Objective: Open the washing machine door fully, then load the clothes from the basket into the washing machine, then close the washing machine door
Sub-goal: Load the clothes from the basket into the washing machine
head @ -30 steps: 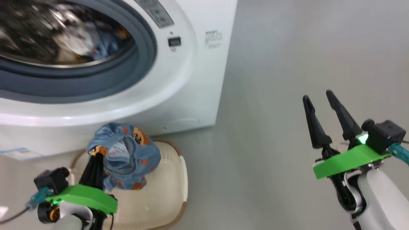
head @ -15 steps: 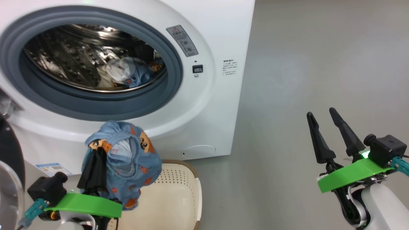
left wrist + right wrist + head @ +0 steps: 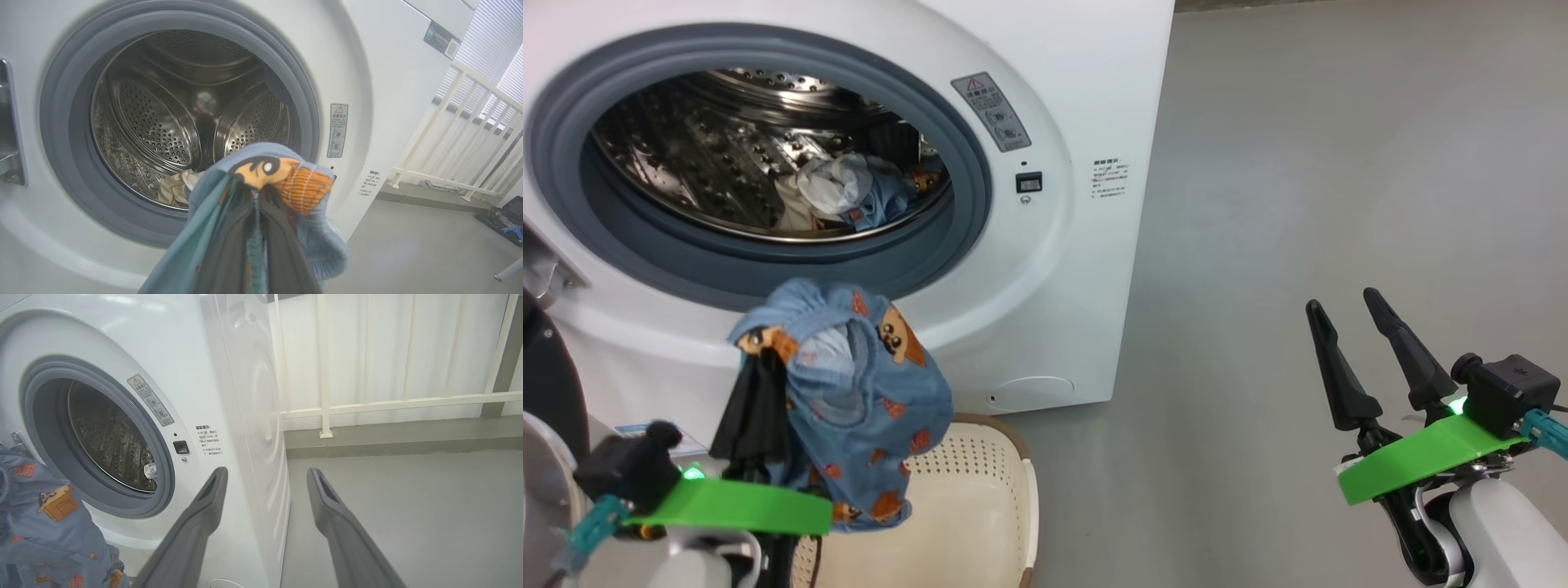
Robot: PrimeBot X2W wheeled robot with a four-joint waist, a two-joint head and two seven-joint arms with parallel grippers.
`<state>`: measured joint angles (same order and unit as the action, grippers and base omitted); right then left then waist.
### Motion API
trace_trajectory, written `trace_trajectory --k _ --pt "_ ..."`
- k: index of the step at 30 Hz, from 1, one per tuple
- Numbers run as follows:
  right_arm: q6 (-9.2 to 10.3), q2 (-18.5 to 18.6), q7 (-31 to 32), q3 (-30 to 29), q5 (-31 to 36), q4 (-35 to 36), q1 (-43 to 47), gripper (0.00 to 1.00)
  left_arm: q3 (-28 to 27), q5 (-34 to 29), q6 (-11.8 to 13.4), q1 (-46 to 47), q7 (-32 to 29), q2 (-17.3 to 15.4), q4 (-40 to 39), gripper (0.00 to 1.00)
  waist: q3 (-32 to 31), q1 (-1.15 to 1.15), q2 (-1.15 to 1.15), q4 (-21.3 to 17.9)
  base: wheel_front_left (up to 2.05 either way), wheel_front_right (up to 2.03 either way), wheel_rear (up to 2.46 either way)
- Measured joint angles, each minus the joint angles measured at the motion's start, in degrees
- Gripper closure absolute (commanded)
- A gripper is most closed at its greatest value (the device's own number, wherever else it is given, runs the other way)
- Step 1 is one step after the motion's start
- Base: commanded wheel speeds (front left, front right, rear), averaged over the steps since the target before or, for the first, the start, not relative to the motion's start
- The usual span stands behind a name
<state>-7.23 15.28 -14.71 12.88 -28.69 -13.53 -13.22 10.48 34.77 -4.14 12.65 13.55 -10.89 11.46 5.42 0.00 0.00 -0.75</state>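
The washing machine [image 3: 1062, 98] stands open, its steel drum [image 3: 727, 155] holding a cream-white and a blue piece of the clothes [image 3: 849, 192]. The washing machine door [image 3: 541, 384] is swung out at the far left edge. My left gripper [image 3: 760, 363] is shut on a light blue garment [image 3: 858, 408] with orange-brown animal prints, held above the cream basket [image 3: 980, 498] and just below the drum opening. In the left wrist view the blue garment [image 3: 278, 183] drapes over my fingers, facing the drum [image 3: 175, 102]. My right gripper [image 3: 1342, 300] stands open and holds nothing, off to the right over the floor.
Grey floor [image 3: 1298, 163] stretches right of the machine. A white railing [image 3: 327, 404] runs behind the machine's right side, also visible as the railing [image 3: 470, 122] in the left wrist view. A dark case [image 3: 506, 220] lies on the floor there.
The head camera has tilted up, bringing the whole drum opening into view. My left gripper has lifted the blue garment a little higher above the basket. The right gripper stays open.
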Motion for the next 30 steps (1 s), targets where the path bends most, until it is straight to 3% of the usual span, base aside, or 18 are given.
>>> trace_trajectory --k 9,22,30 --pt "0.0 1.14 0.0 0.89 0.0 0.38 -0.52 0.0 -1.91 -2.25 0.24 13.13 0.41 -1.01 2.55 1.0 3.38 0.0 0.0 -0.74 0.0 0.0 0.0" --pt "0.0 1.34 0.0 1.37 0.71 3.03 -6.04 0.0 -3.02 -1.98 -1.46 37.6 0.07 -3.76 34.28 1.0 14.27 0.0 0.0 -3.17 0.0 0.0 0.0" --pt "0.0 -0.31 0.0 0.04 2.22 5.02 -8.37 0.0 -3.27 -2.25 -2.23 53.48 0.19 -6.24 44.93 1.0 23.53 0.0 0.0 -5.65 0.0 0.0 0.0"
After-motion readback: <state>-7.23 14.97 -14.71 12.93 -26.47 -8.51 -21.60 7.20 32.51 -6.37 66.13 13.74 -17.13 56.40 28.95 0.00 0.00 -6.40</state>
